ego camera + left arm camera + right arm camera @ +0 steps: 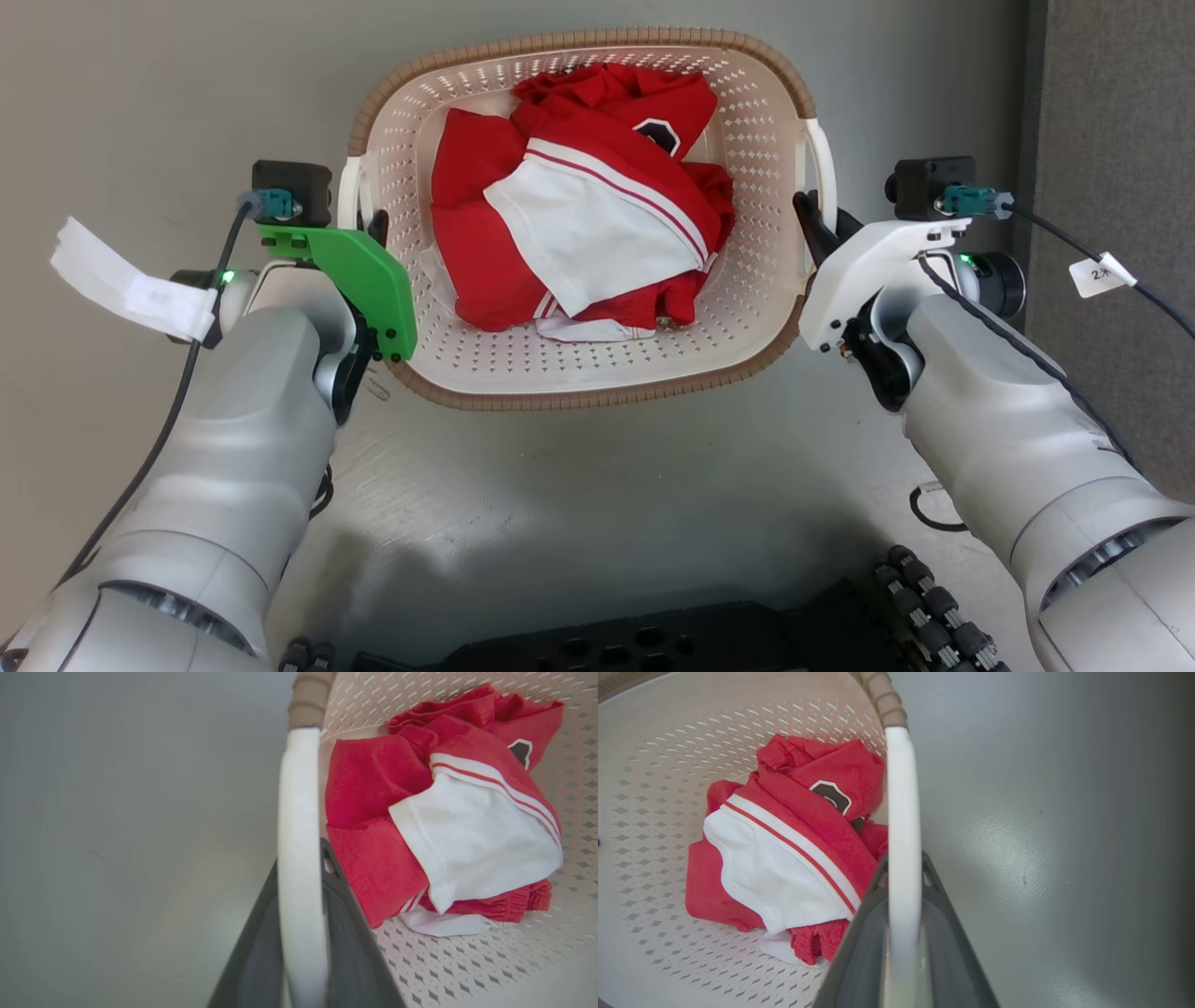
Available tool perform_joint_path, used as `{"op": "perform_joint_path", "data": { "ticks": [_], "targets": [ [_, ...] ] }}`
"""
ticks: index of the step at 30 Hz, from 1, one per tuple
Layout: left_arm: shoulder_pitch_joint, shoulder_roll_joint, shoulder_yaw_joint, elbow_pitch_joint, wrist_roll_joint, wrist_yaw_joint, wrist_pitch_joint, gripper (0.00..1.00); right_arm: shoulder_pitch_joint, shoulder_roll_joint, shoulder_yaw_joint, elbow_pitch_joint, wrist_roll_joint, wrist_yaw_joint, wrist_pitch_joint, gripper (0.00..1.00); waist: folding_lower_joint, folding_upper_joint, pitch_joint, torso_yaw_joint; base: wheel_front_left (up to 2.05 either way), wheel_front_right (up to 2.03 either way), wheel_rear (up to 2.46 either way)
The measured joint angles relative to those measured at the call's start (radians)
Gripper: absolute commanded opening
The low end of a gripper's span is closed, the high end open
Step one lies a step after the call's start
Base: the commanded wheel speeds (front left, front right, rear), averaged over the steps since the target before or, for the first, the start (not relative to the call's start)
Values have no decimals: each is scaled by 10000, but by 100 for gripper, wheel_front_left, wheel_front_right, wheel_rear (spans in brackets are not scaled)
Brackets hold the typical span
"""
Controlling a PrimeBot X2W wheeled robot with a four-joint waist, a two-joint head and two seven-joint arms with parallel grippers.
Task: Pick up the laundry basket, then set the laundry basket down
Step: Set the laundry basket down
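Head view: the grey floor (607, 495) is the biggest thing here. The laundry basket (579, 397) is in the middle of it, right in front of the robot and between its two arms. I cannot tell if the basket rests on the floor or hangs just above it.

Inside the basket lies a pile of red and white clothes (579, 215). They are bunched near the middle, so the load looks about even from side to side. That should help the basket stay flat when it goes up.

The basket has a white handle on each short side. The left handle (348, 191) is by the left arm and the right handle (826, 159) is by the right arm. A basket this wide is too big for one gripper, so I think that is why each arm takes one side.

The left gripper (378, 229) is at the left handle. In the left wrist view its dark fingers (350, 933) sit one on each side of the white bar (299, 858) and press close on it. The jaws look closed on the handle.

The right gripper (814, 219) does the same on its side. In the right wrist view its fingers (859, 952) hug the right handle (903, 835), jaws closed on it.

With both handles held, I think the pick-up part is in hand. Both arms need to move together, or the basket may tip.
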Motion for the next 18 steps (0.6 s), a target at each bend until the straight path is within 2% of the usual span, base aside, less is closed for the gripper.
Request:
{"op": "perform_joint_path", "data": {
  "ticks": [18],
  "targets": [
    [-244,21,-92,117,88,-207,-27,0,-188,-13,58,90,0,176,-146,0,-1,0,216,-4,0,0,0]
  ]
}}
